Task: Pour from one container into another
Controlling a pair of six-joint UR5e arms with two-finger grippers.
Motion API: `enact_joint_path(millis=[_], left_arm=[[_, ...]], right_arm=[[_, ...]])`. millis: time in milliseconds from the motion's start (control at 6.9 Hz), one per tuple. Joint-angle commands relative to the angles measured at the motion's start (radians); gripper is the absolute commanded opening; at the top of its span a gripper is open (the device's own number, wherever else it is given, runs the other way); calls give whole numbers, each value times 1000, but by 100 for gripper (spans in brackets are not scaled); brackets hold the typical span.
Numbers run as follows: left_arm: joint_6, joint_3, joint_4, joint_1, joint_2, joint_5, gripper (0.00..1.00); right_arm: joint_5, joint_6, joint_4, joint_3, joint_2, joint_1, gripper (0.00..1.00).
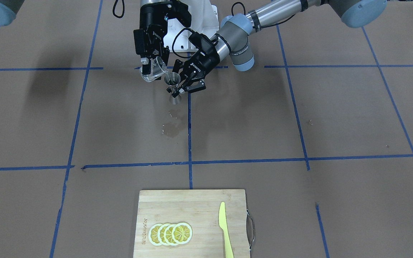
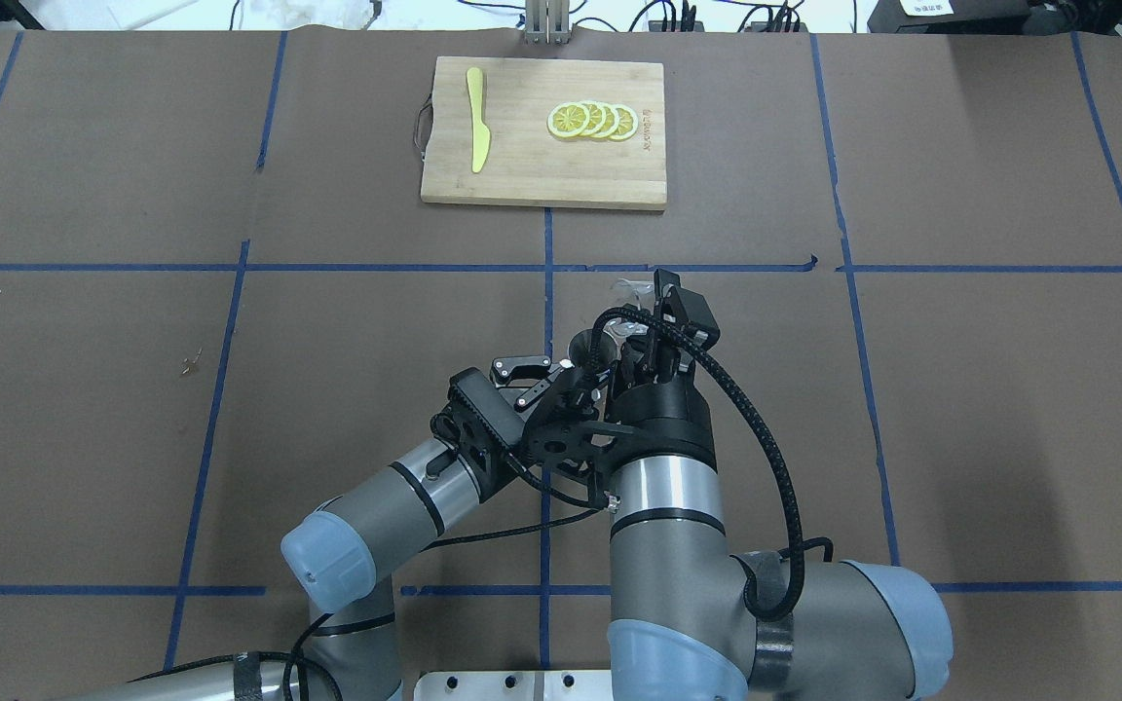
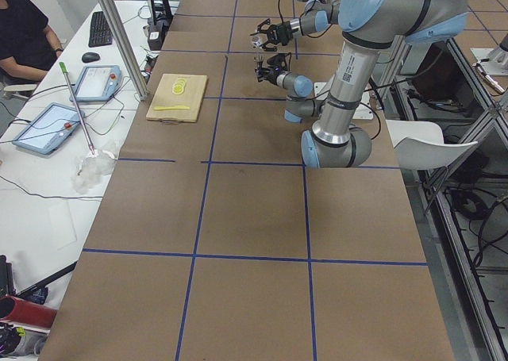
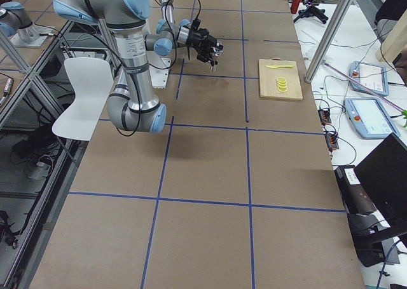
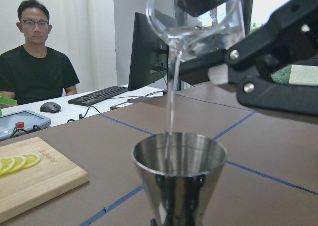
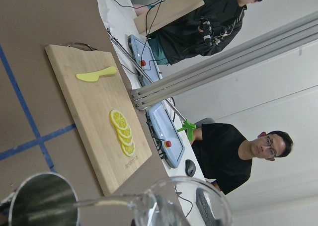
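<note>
Brown, blue-taped table; seemingly wet patch near the jigger.

Cutting board on table: lemon slices, yellow knife apart.

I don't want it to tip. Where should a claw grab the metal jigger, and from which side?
At its narrow waist, coming level from the side. The upright jigger flares above and below there, so it can't slip through, and that leaves its mouth clear for the cup pouring from above. The left claw holds it so.
</note>
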Motion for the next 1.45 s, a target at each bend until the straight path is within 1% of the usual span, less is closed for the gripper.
enact_joint_path(millis=[0, 724, 1159, 1304], left_arm=[[1, 1, 0, 0, 0, 1, 0], [1, 1, 1, 0, 0, 1, 0], [1, -1, 1, 0, -2, 4, 0], [1, -1, 1, 0, 0, 4, 0]], right_arm=[[-5, -35, 0, 1, -2, 1, 0], [-5, -84, 0, 2, -3, 1, 0], [-5, -71, 11, 8, -3, 0, 0], [-5, -52, 11, 28, -5, -5, 0]])
